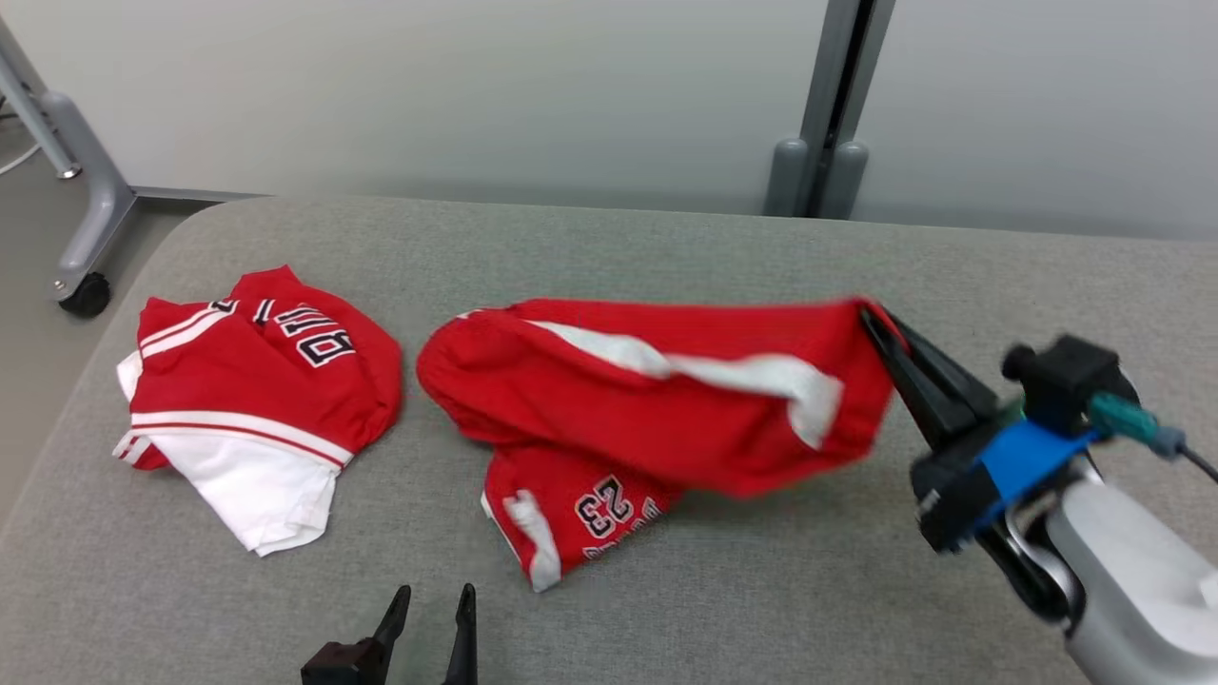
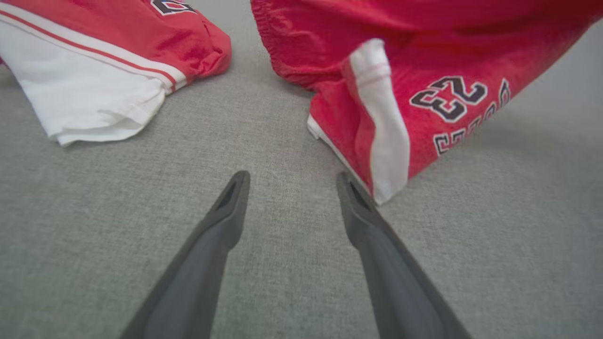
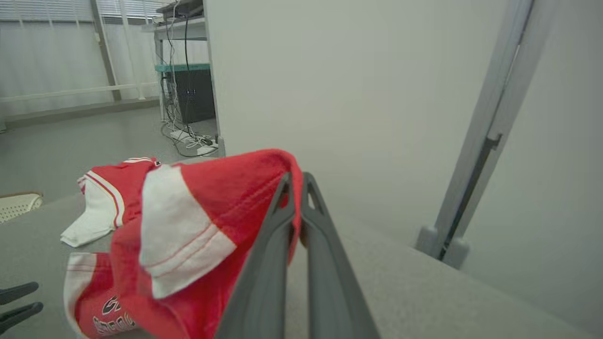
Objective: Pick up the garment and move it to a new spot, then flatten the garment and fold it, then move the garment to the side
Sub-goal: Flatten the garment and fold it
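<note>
A red garment, a pair of shorts with white side stripes and the number 23 in dark outlined figures, is seen at the middle of the grey cloth-covered counter in the head view. One edge of it is pinched between the closed fingers of the right hand, which is placed at 3 o'clock from the garment's middle. That edge is raised off the counter and looks blurred. The cloth is drawn out in a long band toward 3 o'clock, while the part bearing the number lies on the counter at 6 o'clock. In the right wrist view the red hem is seen folded over the two fingertips, which are pressed together on it. The left hand is held at 7 o'clock from the garment, low over the counter, with its fingers spread wide and nothing between them. In the left wrist view the white-striped corner of the garment lies just beside one fingertip, and whether they touch cannot be told. A folded red and white jersey is laid at 9 o'clock from the garment, with a strip of bare counter between the two. Behind the counter, at 12 o'clock, a pale wall and a grey upright post are seen. At 10 o'clock a grey frame leg is set on a black caster.
</note>
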You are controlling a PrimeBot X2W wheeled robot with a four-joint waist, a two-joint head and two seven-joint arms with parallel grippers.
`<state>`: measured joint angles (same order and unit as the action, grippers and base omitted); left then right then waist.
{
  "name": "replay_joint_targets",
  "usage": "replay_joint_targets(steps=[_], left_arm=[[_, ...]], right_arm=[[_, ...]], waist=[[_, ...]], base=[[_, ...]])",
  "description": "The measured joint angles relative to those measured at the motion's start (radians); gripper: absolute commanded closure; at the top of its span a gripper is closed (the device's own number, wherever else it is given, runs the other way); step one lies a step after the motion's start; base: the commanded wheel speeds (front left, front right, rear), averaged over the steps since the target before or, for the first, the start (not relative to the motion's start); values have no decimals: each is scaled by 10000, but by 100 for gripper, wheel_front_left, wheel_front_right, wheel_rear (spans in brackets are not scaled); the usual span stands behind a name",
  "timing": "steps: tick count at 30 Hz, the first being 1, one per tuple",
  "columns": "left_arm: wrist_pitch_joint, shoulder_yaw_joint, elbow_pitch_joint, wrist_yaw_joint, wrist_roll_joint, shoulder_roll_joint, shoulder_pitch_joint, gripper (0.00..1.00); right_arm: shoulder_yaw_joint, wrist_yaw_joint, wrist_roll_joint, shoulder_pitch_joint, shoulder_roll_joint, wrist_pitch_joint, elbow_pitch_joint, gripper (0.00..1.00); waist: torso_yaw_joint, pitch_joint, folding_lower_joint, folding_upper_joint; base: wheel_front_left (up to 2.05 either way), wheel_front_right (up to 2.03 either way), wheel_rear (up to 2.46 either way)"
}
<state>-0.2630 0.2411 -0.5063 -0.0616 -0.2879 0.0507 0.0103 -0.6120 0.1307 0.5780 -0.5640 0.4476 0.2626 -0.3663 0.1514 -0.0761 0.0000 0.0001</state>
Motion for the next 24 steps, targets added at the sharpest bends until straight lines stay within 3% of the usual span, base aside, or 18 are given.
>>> replay_joint_targets(steps=[6,7,8,9,13,18,24], left_arm=[[0,-142,46,8,79,0,-34,0],[0,-186,35,2,82,-2,-35,0],[2,-228,29,-4,125,4,-35,0],[2,-268,17,-4,153,0,-35,0],[0,-322,15,-17,236,0,-36,0],[0,-353,-33,-21,272,0,-61,0],[0,-347,-54,-21,253,-2,50,0]], right_arm=[[1386,2,316,2484,280,-2,-1306,100],[1626,0,261,2691,255,-4,-1482,94],[1958,2,157,2833,190,-2,-1638,56],[2278,0,19,2905,79,-2,-1778,0],[3325,0,-828,3011,-408,-2,-2084,0],[4778,0,-2196,3111,-1258,2,-1083,0],[4750,2,-3287,4313,-2042,13,-293,0]], waist=[[-512,-12,0,0],[-583,-1,0,0],[-652,7,-1,0],[-715,17,0,0],[-872,82,0,0],[-943,257,0,0],[-987,494,0,0]], base=[[0,0,0],[0,0,0],[0,0,0],[0,0,0],[0,0,0],[0,0,0],[0,0,0]])
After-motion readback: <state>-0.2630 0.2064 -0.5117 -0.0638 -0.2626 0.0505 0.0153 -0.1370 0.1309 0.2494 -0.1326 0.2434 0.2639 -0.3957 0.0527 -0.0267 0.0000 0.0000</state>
